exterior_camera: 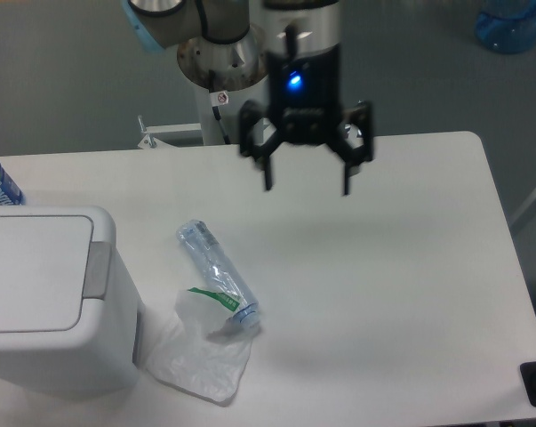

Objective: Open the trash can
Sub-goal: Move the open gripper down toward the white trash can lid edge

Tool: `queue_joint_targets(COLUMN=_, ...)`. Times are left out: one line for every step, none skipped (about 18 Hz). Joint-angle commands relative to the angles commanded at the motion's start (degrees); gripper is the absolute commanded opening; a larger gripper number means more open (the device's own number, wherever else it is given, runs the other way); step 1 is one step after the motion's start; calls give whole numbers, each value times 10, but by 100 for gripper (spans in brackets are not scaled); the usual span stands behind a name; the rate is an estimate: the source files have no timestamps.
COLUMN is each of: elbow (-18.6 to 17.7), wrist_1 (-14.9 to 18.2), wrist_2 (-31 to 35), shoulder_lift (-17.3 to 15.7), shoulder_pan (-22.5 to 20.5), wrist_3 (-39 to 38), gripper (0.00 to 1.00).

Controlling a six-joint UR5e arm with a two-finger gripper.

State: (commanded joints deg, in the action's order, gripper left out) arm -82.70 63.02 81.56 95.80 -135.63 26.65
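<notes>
Tool (307,187) spread wide, empty, hanging above counter (383,267) near far edge. Bin (45,298) at left front of counter, lid flat and shut, grey tab facing right. Crushed bottle (219,276) just beside bin, lying partly on clear bag (201,351).

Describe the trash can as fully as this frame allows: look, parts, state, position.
The trash can is a boxy white bin, plastic by the look, with rounded corners, standing upright on the table's front left and cut off by the frame edge. Its flat lid lies closed; a grey push tab sits on its right edge. Nothing touches it; the claw hovers open, well away.
</notes>
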Motion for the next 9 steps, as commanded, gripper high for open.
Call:
queue_joint_targets(elbow=0, wrist_1=0, wrist_2=0, shoulder_lift=3, shoulder_pan=13, wrist_3=-19, gripper=100)
queue_joint_targets(elbow=0, wrist_1=-1, wrist_2=0, shoulder_lift=4, shoulder_pan=21, wrist_3=-37, gripper=100)
queue_joint_targets(elbow=0, wrist_1=-1, wrist_2=-1, shoulder_lift=9, shoulder_pan=27, wrist_3=-56, gripper=100)
queue_joint_targets(elbow=0, wrist_1=-1, wrist_2=-1, shoulder_lift=14, shoulder_pan=34, wrist_3=-77, gripper=100)
queue_joint_targets(elbow=1, wrist_1=-3, wrist_2=-3, shoulder_lift=19, shoulder_pan=41, wrist_3=-98, gripper=100)
queue_joint_targets(elbow=1, wrist_1=-13, wrist_2=-10, shoulder_lift=25, shoulder_pan=48, wrist_3=-119, gripper=100)
queue_joint_targets(elbow=0, wrist_1=-28, wrist_2=-26, shoulder_lift=30, shoulder_pan=56, wrist_3=-137, gripper=100)
queue_joint_targets(elbow=-1, wrist_1=-38, wrist_2=-42, shoulder_lift=33, shoulder_pan=61, wrist_3=-157, gripper=100)
queue_joint_targets(elbow=-2, wrist_1=-44, wrist_2=-50, shoulder_lift=38, shoulder_pan=61, wrist_3=-175, gripper=100)
